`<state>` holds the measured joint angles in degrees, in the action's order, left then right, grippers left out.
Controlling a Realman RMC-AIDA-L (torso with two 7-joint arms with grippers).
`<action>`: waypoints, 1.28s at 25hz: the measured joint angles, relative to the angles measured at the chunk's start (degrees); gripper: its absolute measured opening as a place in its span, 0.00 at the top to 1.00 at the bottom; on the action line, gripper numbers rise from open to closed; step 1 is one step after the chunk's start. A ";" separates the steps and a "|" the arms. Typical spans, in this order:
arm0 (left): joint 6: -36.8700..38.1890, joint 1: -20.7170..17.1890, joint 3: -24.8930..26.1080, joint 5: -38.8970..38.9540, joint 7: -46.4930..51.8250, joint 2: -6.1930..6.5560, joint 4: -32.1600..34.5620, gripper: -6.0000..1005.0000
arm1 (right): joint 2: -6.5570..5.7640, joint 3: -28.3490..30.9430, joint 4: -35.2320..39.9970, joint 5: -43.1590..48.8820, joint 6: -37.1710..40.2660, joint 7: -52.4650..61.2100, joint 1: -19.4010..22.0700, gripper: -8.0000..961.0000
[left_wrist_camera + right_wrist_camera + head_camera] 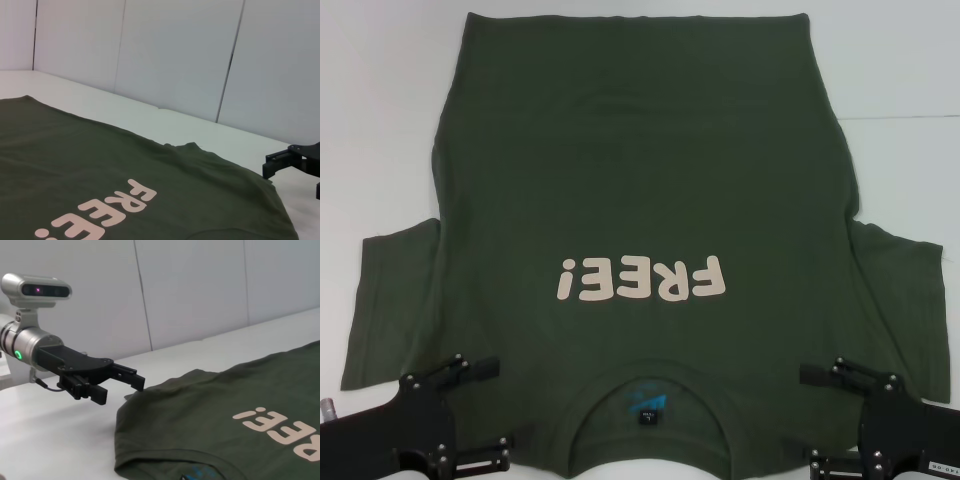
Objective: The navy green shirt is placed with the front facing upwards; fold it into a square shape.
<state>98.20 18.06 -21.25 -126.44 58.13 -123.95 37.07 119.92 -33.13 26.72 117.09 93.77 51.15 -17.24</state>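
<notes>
Hovering low at the shirt's [640, 200] shoulders, left gripper [503, 413] and right gripper [807, 417] hold fingers spread.

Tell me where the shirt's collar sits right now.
In the head view the collar of the navy green shirt lies at the near edge, midway between the left pincer and right pincer, just below the "FREE!" print.

Shirt [640, 200] hem lies just inside head view's far edge; collar front cut by near edge between both grippers. Collar label [648, 405] text too small to read. Right gripper [817, 415] lower finger partly off-frame, hovering above fabric. In left wrist view, print [95, 210] truncated.
</notes>
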 joint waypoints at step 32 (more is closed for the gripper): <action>0.11 4.87 4.46 -0.76 36.72 5.71 3.63 0.08 | -0.04 0.41 0.02 0.10 0.62 0.28 0.00 0.03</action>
<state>98.31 22.93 -16.79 -127.19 94.85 -118.24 40.70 119.88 -32.73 26.73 117.19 94.40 51.43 -17.23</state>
